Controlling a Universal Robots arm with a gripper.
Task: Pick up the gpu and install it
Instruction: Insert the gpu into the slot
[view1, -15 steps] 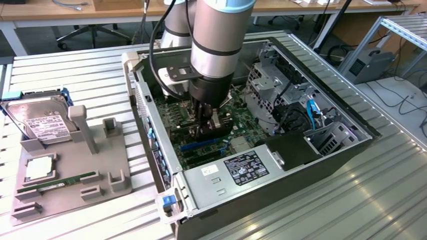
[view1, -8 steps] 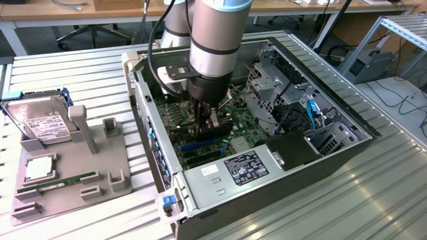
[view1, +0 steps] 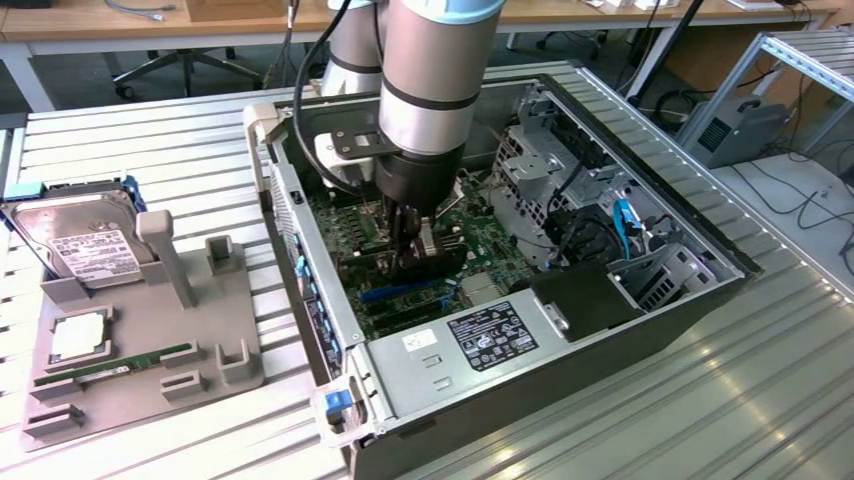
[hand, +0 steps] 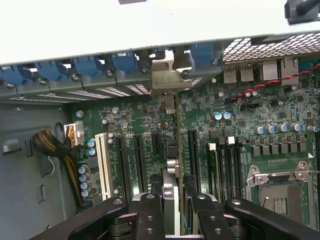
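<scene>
A ribbed metal table (view1: 747, 400) carries an open PC case (view1: 694, 300) lying on its side, and behind it stand wooden desks (view1: 80, 25) and an office chair (view1: 174, 65) on a dark floor. On the exterior view's left a grey holder (view1: 147, 370) sits on the table with a hard drive (view1: 80, 245) leaning at its far end, a RAM stick (view1: 114, 372) lying flat in a slot, and a square silver chip (view1: 78, 335) between them. The arm (view1: 427, 90) reaches straight down into the case, over the green motherboard (view1: 467, 225), beside the power supply (view1: 487, 340) and the drive cage (view1: 541, 170). From there the gripper (view1: 411, 250) is seen low among the slots, with a dark block between its fingers. The wrist view looks along the board: the black fingers (hand: 150, 215) are closed on the gpu (hand: 172, 170), held edge-on and upright, its silver bracket (hand: 167, 82) up against the case's rear wall between the blue slot clips (hand: 87, 67). The card stands in line with a black slot, a few slots away from the white slot (hand: 103, 165), with the empty CPU socket (hand: 282, 195) and a bundle of cables (hand: 55, 145) to either side.
</scene>
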